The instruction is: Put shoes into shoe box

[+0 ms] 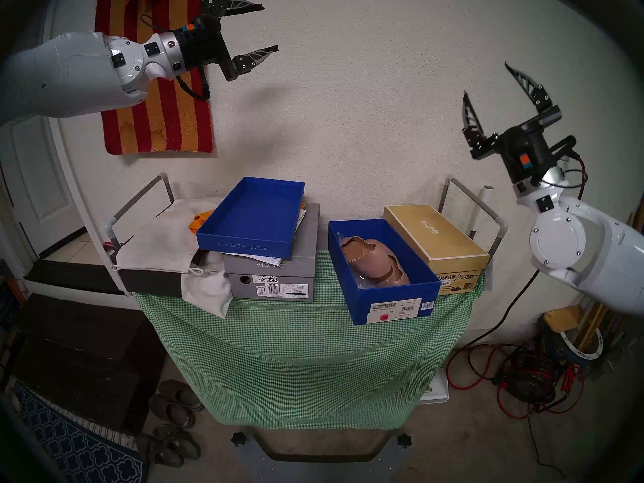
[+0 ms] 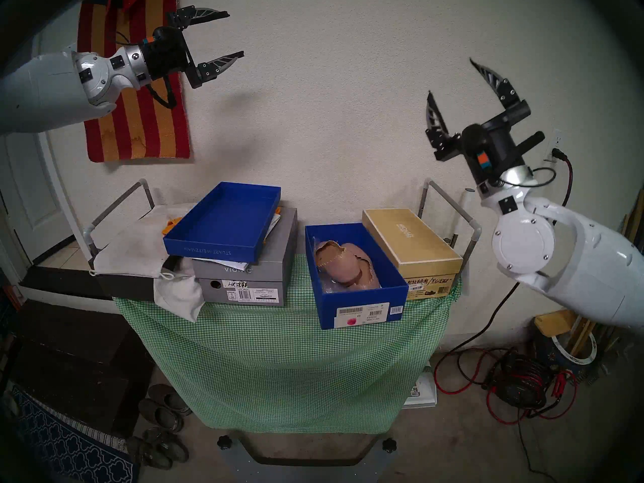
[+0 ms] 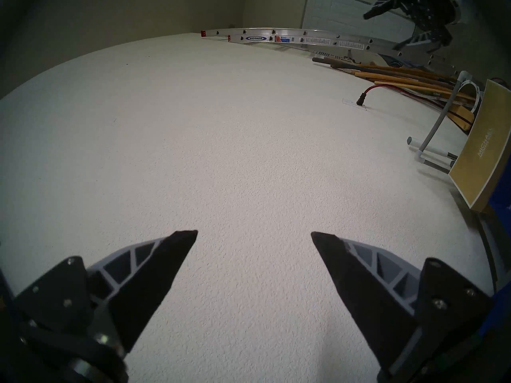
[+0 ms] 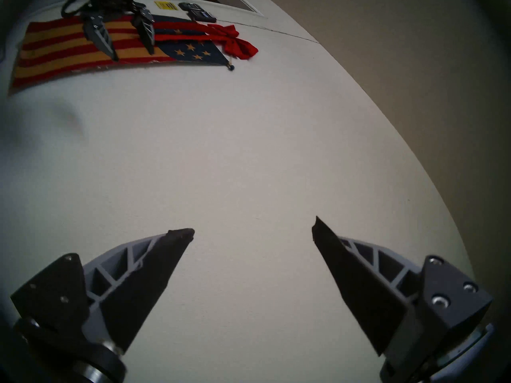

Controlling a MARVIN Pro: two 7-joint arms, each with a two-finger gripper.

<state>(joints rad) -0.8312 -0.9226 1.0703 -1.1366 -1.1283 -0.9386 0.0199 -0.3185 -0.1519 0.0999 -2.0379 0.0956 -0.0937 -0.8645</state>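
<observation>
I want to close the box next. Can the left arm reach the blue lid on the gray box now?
Probably yes. The left gripper is open and raised, and nothing lies on the blue lid, which sits atop the gray box.

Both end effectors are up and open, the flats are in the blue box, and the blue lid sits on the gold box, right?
Not quite. The lid sits on the gray VIONIC box, not the gold box, as the head view shows. The rest holds: left end effector and right end effector are up and open, flats in the blue box.
</observation>
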